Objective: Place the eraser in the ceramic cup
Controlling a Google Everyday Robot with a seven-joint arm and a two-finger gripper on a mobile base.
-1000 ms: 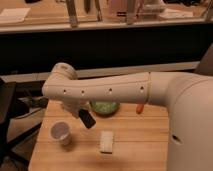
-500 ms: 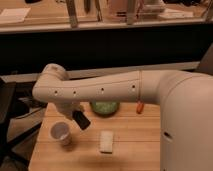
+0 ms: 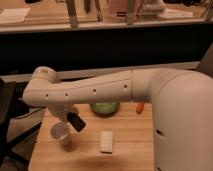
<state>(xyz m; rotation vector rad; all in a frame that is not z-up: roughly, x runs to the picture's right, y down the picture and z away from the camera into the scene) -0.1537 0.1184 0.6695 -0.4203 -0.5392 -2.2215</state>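
My white arm reaches left across the wooden table (image 3: 125, 155). My gripper (image 3: 70, 117) hangs under the arm's end and is shut on the eraser (image 3: 76, 122), a small black oblong block held tilted in the air. The ceramic cup (image 3: 60, 134), small, white and round, stands upright on the table's left part. The eraser is just above and to the right of the cup's rim, outside the cup. Most of the gripper is in view below the arm.
A light green bowl (image 3: 105, 107) sits at the table's back, partly hidden by the arm. A pale whitish flat pad (image 3: 106, 141) lies right of the cup. A small orange object (image 3: 139, 107) lies at the back right. A dark counter runs behind the table.
The arm has moved a little to the left, carrying the eraser to just beside the cup's rim. The cup, pad and bowl have not moved.
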